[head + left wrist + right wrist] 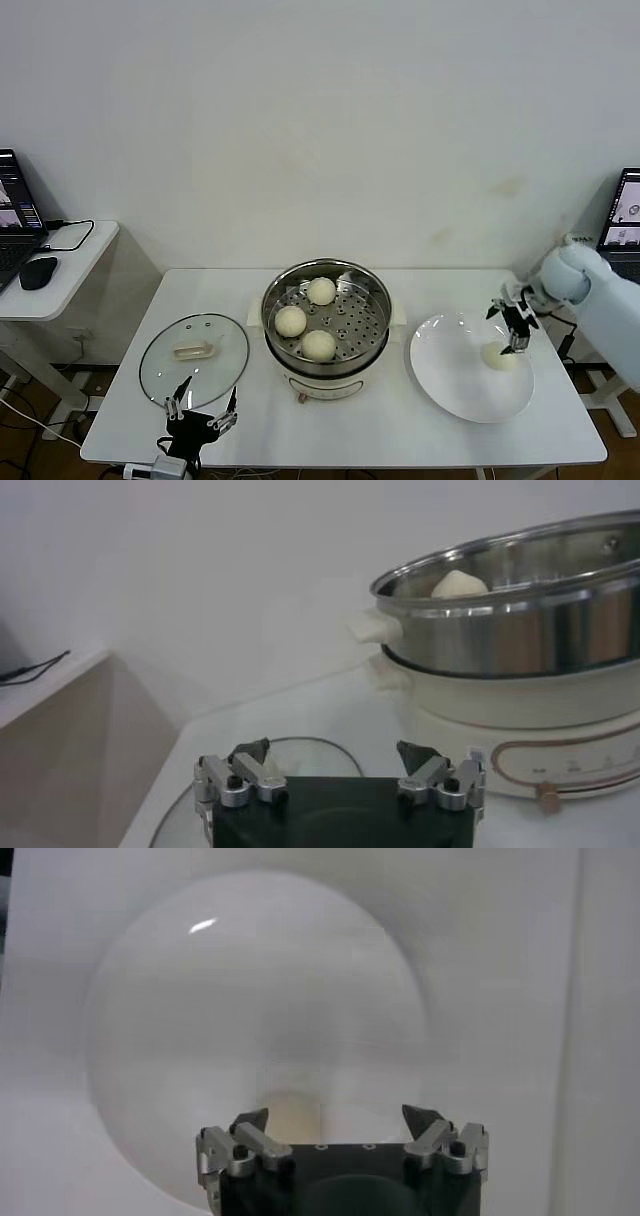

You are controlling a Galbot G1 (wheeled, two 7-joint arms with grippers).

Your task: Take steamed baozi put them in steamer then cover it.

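1. Three steamed baozi (320, 291) already seated on the perforated tray of the steamer (326, 322), mid-bench; fourth and last bun (499, 356) lying on the white plate (455, 385), directly beneath the right gripper (513, 322).
2. Step in hand, by the look of it: pickup of the final bun. Right jaws spread wide and empty, poised just above it, not yet touching.
3. Next move, as a judgement: straight descent until the jaws straddle the bun, then a gentle close, soft dough likely to dent or slip under a hard squeeze; afterwards a lift clear of the plate rim and a carry across to the steamer's one vacant spot.
4. Left gripper (201, 410) waiting at the near bench edge, jaws released and holding nothing, just short of the cover (194, 358), which lies flat on the bench ahead of it, handle up, beside the steamer.
5. Count: four buns, three in the steamer and one out; one steamer; one glass cover; one plate; two grippers.
6. Covering not yet begun; steamer open.
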